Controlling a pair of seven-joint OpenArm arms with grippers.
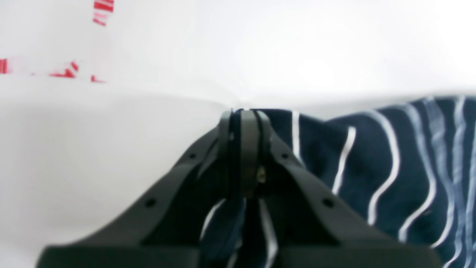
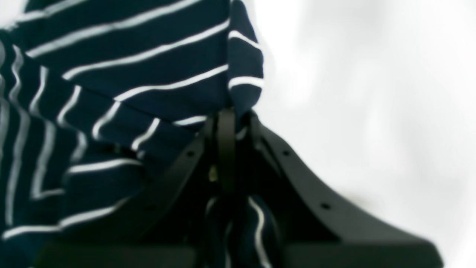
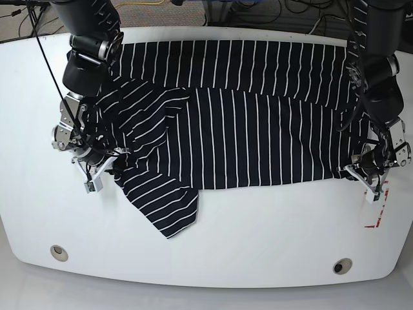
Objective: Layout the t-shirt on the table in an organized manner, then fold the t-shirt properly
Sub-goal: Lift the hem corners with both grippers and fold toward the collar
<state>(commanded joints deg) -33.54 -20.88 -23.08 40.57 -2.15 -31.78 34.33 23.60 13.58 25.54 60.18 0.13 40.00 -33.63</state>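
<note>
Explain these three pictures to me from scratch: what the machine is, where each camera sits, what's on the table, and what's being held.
This is a robot with two arms working at a white table. One picture is taken from above and looks down on the whole scene. The other two come from small cameras mounted at the arms' wrists, looking along the black grippers, so they are very close and blurry.

On the table lies a dark t-shirt with thin white stripes, spread wide but partly folded over itself, with one sleeve hanging out toward the front edge. Red-and-white tape marks the table near one arm, and two round metal holes sit near the front edge.

The left gripper is shut on one side edge of the shirt. The right gripper is shut on the opposite side, with cloth bunched between its jaws.
</note>
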